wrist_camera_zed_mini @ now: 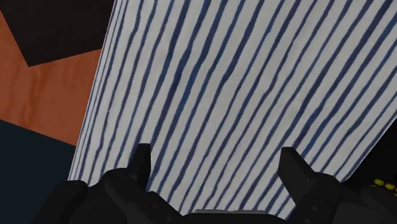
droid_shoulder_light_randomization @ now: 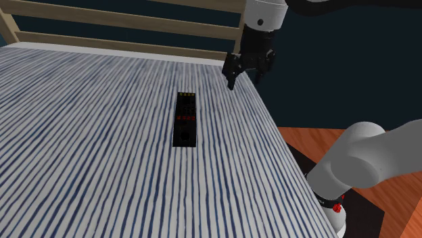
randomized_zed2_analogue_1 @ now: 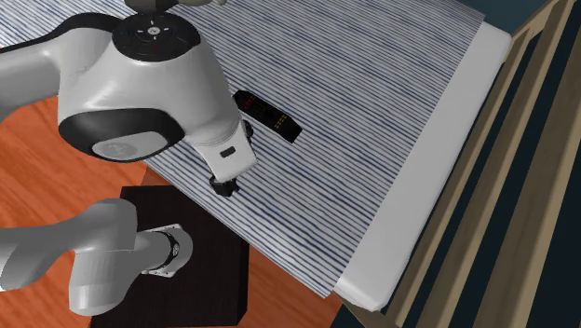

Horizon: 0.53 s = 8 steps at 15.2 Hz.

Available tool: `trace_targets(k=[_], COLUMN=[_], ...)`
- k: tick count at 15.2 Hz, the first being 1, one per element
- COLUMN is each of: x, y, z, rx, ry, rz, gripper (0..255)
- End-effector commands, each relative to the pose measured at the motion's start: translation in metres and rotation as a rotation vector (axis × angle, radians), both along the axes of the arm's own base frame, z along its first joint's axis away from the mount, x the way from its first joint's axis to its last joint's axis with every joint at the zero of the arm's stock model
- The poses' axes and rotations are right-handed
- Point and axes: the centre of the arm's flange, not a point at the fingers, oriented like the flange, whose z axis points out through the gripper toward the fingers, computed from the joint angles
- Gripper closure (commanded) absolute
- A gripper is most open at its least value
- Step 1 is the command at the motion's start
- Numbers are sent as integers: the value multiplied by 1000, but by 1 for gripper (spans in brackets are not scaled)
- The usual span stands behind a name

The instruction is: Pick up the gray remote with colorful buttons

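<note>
The dark remote [droid_shoulder_light_randomization: 186,120] with red and yellow buttons is found lying flat on the striped bedcover [droid_shoulder_light_randomization: 81,142]. The gripper [droid_shoulder_light_randomization: 245,82] is seen above the cover near the remote, not touching it, its fingers spread apart.

black remote [wrist_camera_zed_mini: 385,186] mostly beyond the wrist view's edge, just a corner

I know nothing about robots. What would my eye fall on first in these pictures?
The blue-and-white striped bed takes up most of the scene. A black remote with rows of coloured buttons lies on it near one edge. The white arm reaches over that edge, and its black tool hangs open above the bed, beside the remote and not touching it.
</note>
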Motion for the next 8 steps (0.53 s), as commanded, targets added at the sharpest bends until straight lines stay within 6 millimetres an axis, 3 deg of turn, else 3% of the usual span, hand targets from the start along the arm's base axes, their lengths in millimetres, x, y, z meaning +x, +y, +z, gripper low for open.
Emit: trace_targets(k=[1,8], x=[6,21], y=[25,114], z=[-1,-8], rx=[6,22], ry=[7,29], rz=[-23,-94], gripper=[0,0])
